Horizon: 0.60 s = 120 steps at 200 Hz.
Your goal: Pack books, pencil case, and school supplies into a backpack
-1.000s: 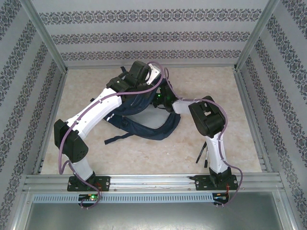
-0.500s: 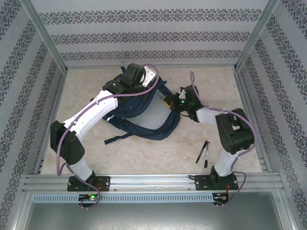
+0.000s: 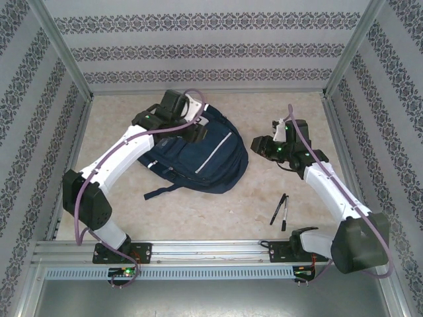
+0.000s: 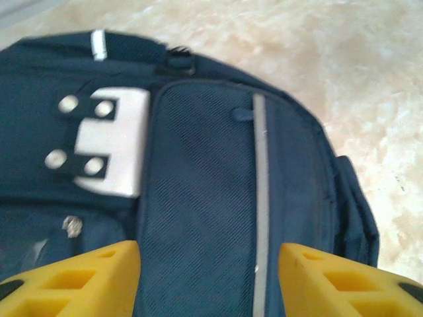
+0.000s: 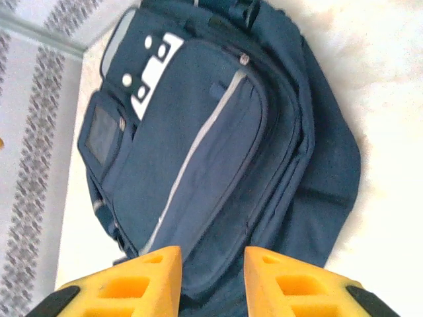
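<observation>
Left gripper [image 4: 208,254] wide, empty, above backpack [image 3: 198,155]; right gripper [image 5: 211,257] narrow, empty. Backpack looks closed, so pens [image 3: 281,211] could jam against fabric.

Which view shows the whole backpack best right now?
Top external: the backpack lies front up, outline and straps in frame. Right wrist gives most of its front, closer; left wrist, a close crop of one pocket and the white patch.
</observation>
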### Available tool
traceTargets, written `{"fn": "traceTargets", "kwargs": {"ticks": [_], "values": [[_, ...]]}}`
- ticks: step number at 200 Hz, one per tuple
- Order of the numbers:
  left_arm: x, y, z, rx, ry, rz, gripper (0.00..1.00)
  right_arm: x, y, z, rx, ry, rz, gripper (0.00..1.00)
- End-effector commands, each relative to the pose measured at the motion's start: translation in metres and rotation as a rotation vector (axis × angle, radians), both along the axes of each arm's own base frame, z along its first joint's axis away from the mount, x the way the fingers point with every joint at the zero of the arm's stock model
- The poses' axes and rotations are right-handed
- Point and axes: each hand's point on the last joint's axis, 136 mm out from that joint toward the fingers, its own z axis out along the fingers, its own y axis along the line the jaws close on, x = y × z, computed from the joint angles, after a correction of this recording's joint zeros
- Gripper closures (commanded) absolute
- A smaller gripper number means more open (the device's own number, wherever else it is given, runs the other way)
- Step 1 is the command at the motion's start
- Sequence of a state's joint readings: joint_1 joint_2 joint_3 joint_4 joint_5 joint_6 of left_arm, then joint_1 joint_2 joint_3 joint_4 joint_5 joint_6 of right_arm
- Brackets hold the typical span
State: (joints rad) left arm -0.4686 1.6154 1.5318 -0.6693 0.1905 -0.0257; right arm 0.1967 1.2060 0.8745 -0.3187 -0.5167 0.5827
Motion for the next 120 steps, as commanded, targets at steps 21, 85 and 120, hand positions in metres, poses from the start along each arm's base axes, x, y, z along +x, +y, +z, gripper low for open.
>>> {"fn": "traceTargets", "kwargs": {"ticks": [21, 85, 120], "values": [[-0.022, 0.083, -0.073, 0.109, 0.27, 0.251, 0.43, -0.029, 0.047, -0.022, -0.114, 0.066, 0.196, 0.67], [0.018, 0.1, -0.165, 0.259, 0.278, 0.26, 0.44, 0.009, 0.105, -0.094, -0.166, 0.165, 0.22, 0.75], [-0.024, 0.093, -0.204, 0.232, 0.485, 0.234, 0.47, 0.055, 0.065, -0.127, -0.218, 0.208, 0.098, 0.8]]}}
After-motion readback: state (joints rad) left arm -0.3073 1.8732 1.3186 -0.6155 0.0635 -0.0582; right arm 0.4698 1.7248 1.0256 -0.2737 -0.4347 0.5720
